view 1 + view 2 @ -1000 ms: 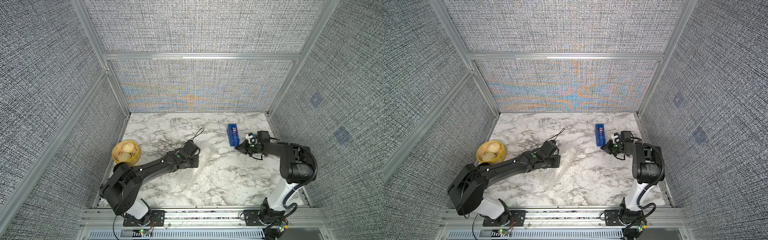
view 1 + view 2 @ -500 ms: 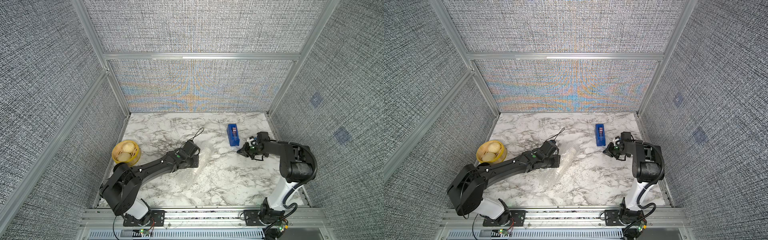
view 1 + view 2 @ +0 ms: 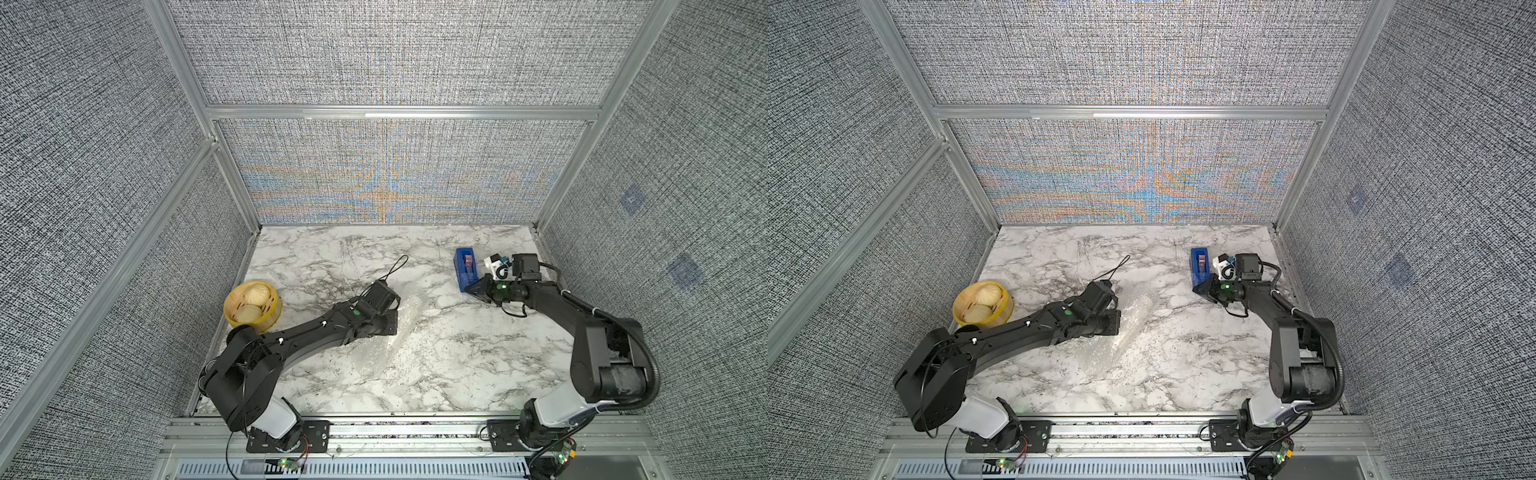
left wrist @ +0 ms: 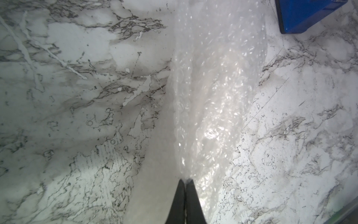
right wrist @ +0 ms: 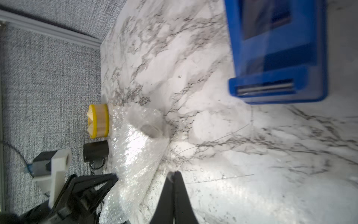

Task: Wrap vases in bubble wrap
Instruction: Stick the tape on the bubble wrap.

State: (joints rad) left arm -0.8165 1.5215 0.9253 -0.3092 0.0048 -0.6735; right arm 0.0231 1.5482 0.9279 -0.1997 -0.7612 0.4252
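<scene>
Your left gripper (image 4: pixel 186 181) is pinched tight, fingers pressed flat together, and the bubble wrap (image 4: pixel 213 97) gathers right into the tips, so it has the edge of the sheet. In both top views the wrap (image 3: pixel 399 347) (image 3: pixel 1133 322) lies as a loose, glinting roll across the middle of the marble table (image 3: pixel 457 357), with your left arm reaching onto it from the side where the yellow basket (image 3: pixel 252 307) of buns sits.

Look at the right wrist view: the vase (image 5: pixel 152 129) shows only as a pale round end inside the roll's open mouth, blurred by the plastic, so you can't make out its ribs or rim.

Your right gripper (image 5: pixel 174 173) is closed too, finger against finger. In a top view it's well up off the marble, its tips over the cutter end of the blue tape dispenser (image 3: pixel 466 268), and the wrist view shows a gap between them. There's a tiny pale scrap at its tips; you can't tell what it is, or whether it's held
</scene>
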